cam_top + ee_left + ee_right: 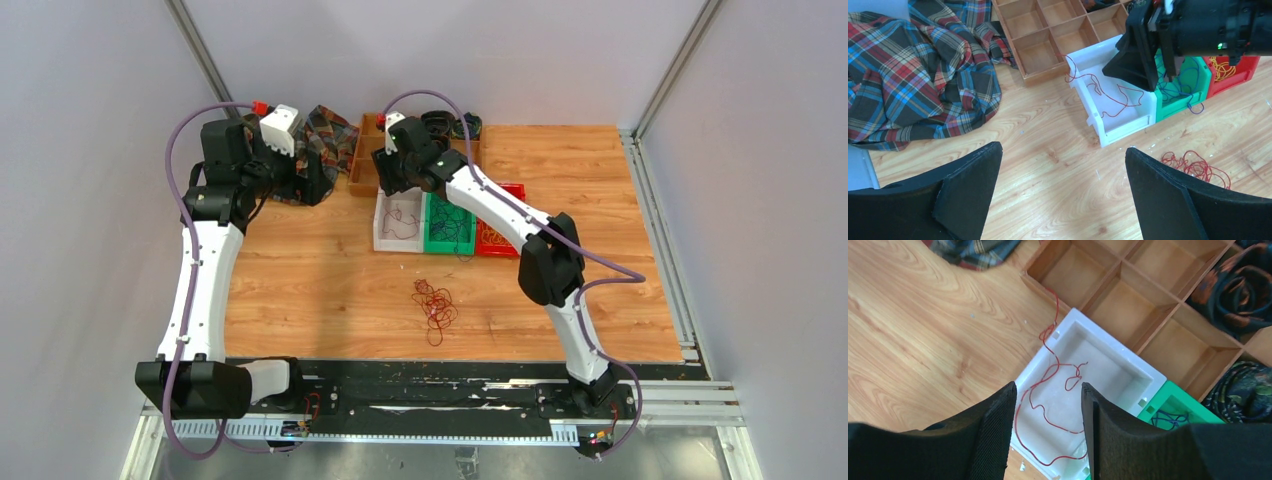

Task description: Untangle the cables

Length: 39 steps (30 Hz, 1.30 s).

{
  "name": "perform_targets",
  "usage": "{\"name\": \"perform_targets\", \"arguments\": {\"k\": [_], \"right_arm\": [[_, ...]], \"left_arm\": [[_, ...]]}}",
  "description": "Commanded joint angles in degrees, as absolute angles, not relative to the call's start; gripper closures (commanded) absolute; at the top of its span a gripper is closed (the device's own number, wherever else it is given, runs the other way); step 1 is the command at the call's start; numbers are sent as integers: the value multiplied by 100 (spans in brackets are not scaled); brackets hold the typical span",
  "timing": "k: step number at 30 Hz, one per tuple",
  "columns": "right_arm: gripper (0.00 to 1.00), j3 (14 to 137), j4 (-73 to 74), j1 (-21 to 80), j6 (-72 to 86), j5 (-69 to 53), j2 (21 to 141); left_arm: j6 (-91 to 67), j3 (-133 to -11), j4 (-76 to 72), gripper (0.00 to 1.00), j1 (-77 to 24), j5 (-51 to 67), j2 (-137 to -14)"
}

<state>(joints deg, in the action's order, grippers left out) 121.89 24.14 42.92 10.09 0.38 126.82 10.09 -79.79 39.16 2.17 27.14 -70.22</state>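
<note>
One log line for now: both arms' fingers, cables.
left fingers: open, empty | right fingers: open above white bin | red cable: in white bin, end trailing over rim | red cable tangle: on table

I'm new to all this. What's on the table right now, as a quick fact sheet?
Loose tangle: red strands, lying on the wooden table
White bin: red cable, trailing over the rim
Green bin: blue cables
Red bin: yellow cables
Right gripper: open, above the white bin
Left gripper: wide open, holding nothing
</note>
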Motion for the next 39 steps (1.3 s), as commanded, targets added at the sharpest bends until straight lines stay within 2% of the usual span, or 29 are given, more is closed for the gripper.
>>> {"name": "perform_targets", "arguments": {"k": [1,9,15,21,23,27,30,33,39], "right_arm": [[50,12201,2663,4190,719,-667,12928],[56,12160,2698,4188,785,-874,13264],[76,12189,2670,4132,951,-985,13403],[83,11964,2542,4094,1052,-1121,13352],[81,11897,2534,4088,1057,-1090,13309],[64,11764,2539,4031,1085,-591,13013],[55,11737,2558,3963,1071,-142,12757],[52,11759,2542,3961,1020,123,12567],[48,11643,2375,3990,1256,-206,12286]], "left_arm": [[1149,-7945,3842,2,290,2682,-6920],[1086,-7955,3831,2,307,2703,-6936],[1145,-7950,3860,2,308,2656,-6892],[1159,-7902,3866,2,319,2659,-6869],[1160,-7881,3867,2,325,2678,-6857],[1177,-7858,3862,2,325,2705,-6858],[1167,-7878,3860,2,328,2713,-6860],[1176,-7867,3838,2,329,2718,-6855],[1104,-7884,3789,2,334,2755,-6895]]}}
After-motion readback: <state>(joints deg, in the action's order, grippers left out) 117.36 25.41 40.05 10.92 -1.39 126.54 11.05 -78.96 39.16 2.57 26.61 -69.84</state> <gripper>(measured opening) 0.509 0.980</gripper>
